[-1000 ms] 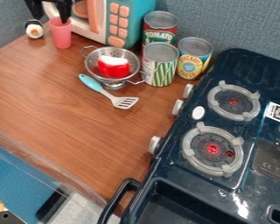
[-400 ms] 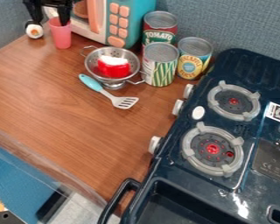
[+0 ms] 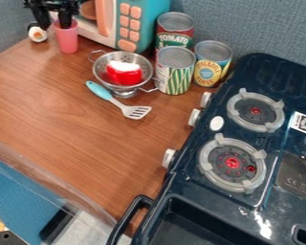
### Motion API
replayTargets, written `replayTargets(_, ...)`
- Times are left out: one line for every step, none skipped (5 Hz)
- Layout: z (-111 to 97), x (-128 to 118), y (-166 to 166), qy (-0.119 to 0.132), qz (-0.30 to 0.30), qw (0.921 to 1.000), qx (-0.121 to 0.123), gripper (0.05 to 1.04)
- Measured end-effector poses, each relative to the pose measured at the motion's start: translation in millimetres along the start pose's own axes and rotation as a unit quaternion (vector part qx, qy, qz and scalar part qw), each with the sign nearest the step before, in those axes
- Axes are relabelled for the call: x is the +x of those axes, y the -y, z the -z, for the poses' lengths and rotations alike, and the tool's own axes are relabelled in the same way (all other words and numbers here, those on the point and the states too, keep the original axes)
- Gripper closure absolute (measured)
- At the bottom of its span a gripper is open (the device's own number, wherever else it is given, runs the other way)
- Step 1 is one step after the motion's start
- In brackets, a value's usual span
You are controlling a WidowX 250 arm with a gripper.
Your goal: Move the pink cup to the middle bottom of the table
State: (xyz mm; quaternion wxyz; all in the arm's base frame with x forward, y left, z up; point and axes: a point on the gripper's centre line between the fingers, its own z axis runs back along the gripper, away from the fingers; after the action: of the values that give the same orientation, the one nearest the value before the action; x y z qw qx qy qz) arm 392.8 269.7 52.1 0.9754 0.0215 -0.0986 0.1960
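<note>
The gripper [image 3: 54, 25] is at the top left, over the mouth of the pink cup [image 3: 67, 39]. It is open, one finger dipping inside the cup's rim and the other just outside, to the left of the cup, with a gap between that finger and the wall. Upright on the wooden table [image 3: 85, 139], the cup stands in front of the toy microwave, near the table's back left edge.
Right of the cup are a colander [image 3: 125, 88] holding a red and white piece, a spatula [image 3: 117, 103] and several cans [image 3: 176, 72]. A sushi toy [image 3: 37, 33] sits left. The stove [image 3: 245, 143] takes up the right side; the microwave [image 3: 143, 24] stands behind.
The gripper's fingers have drawn closer together, the left one shifting right and the right one shifting slightly left inside the rim. The cup has stayed in place.
</note>
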Motion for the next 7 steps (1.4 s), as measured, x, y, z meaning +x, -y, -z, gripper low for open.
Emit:
replayTargets(7.3,-5.2,3.9,-0.007,0.004,1.0000,-0.005,0.794)
replayTargets(9.0,-6.9,6.0,-0.008,0.006,0.9999,-0.008,0.964)
replayTargets(8.3,-7.9,6.7,-0.006,0.006,0.9999,-0.009,1.003)
replayTargets(8.5,-8.5,9.7,-0.007,0.000,0.9998,-0.019,1.004)
replayTargets(-8.9,-9.2,8.9,0.005,-0.011,0.9998,-0.013,1.004)
replayTargets(-42.1,-19.3,13.6,0.026,-0.018,0.9994,-0.013,1.004)
replayTargets(-87.0,-44.0,18.4,0.047,-0.032,0.9979,-0.030,1.004)
